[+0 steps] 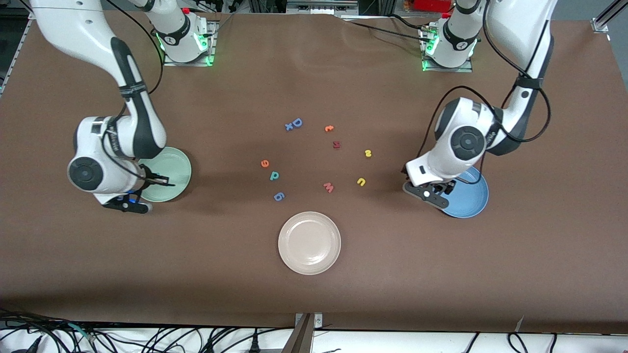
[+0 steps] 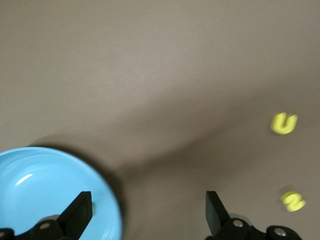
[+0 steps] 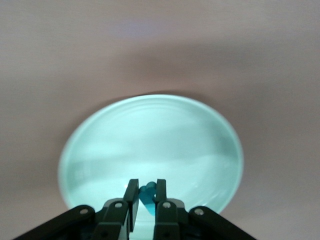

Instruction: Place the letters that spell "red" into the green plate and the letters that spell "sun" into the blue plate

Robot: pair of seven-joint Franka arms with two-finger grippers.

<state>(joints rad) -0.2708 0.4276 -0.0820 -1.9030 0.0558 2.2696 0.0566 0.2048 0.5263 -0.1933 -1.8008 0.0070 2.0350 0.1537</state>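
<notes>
My right gripper (image 1: 159,180) (image 3: 146,189) hangs over the pale green plate (image 1: 177,164) (image 3: 150,135), shut on a small teal letter (image 3: 148,193). The orange "e" (image 1: 265,163) and teal "d" (image 1: 274,175) lie mid-table. Over the rim of the blue plate (image 1: 472,201) (image 2: 40,185), my left gripper (image 1: 441,190) (image 2: 147,202) stands open and holds nothing. A green speck (image 2: 92,210) shows on that plate beside one finger. The yellow "s" (image 1: 368,153) (image 2: 293,201) and yellow "u" (image 1: 361,182) (image 2: 283,123) lie on the table between the mid-table letters and the blue plate.
A beige plate (image 1: 309,242) sits nearer the front camera than the letters. Other letters lie around mid-table: blue "D" (image 1: 297,122), orange letter (image 1: 328,128), dark red letter (image 1: 336,144), pink "w" (image 1: 328,187), blue "g" (image 1: 278,196).
</notes>
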